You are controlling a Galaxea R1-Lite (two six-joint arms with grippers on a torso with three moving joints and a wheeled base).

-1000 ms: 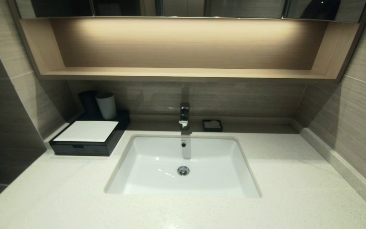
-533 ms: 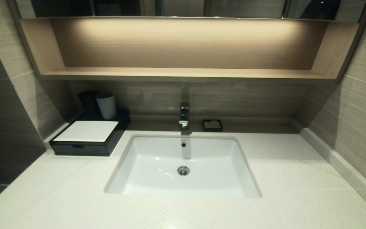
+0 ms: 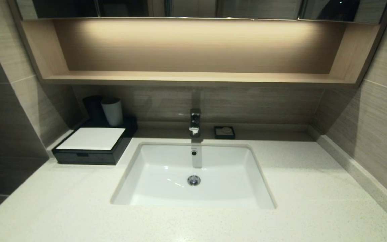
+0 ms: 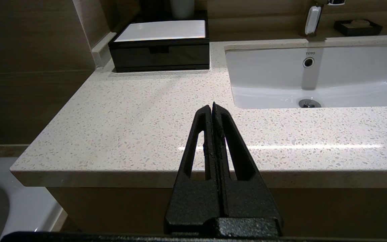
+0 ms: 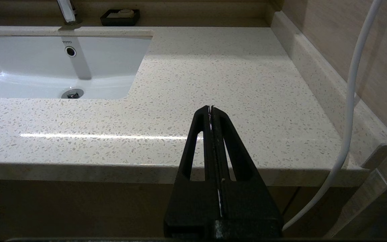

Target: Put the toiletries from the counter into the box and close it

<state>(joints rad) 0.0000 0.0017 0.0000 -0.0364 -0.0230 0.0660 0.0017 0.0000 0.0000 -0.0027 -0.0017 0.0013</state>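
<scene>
**Box Shut at Far Left as Both Hands Held Off the Tabletop**

At the near edge of a pale speckled tabletop, both of the robot's arms sat low and clear of the stone. Seen from its wrist camera, the left hand had its two black fingers pressed together with nothing between them, pointing over the near left stretch of stone toward the far wall. The right hand matched it, fingers together and holding nothing, over the near right stretch. Neither hand appeared in the head view.

The low black box with its white top panel stood at the far left of the tabletop, its front drawer pushed flush. A white cup and a dark cup stood just behind the box. To the right of the box lay the white rectangular sink, set into the stone, with a chrome tap at its far rim. A small black soap dish sat just right of the tap, against the back wall. No toiletries could be made out on the stone.
</scene>
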